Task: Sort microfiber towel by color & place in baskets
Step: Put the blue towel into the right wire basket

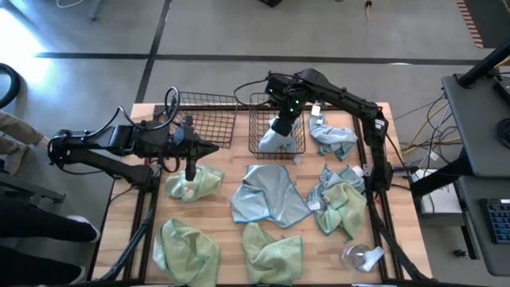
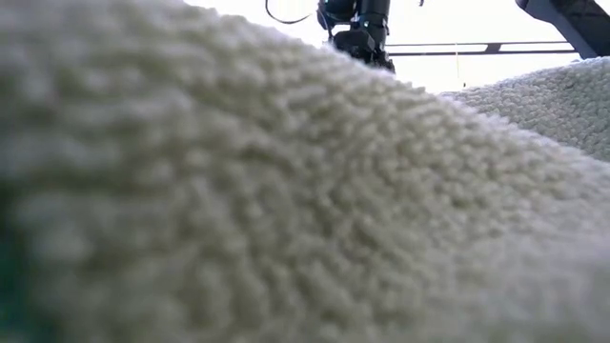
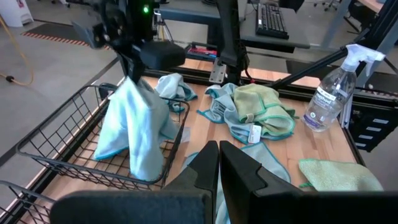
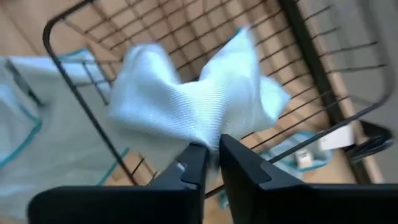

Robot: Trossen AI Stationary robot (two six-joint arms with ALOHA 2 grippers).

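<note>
Blue towel [image 1: 276,137] hung straight down from the right gripper [image 1: 284,118], jaws pinching it, directly over the right basket [image 1: 256,142]. Left gripper [image 1: 209,147] waited, jaws closed, empty.

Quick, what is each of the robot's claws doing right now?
Left gripper: closed, holding nothing, beside the left basket.
Right gripper: pinching a pale blue towel over the right basket.

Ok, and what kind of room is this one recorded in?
Most likely a lab or workshop with office desks: a wooden table standing on a bare grey floor, a keyboard on a desk behind it, and loose cables running beside the rig.
</note>
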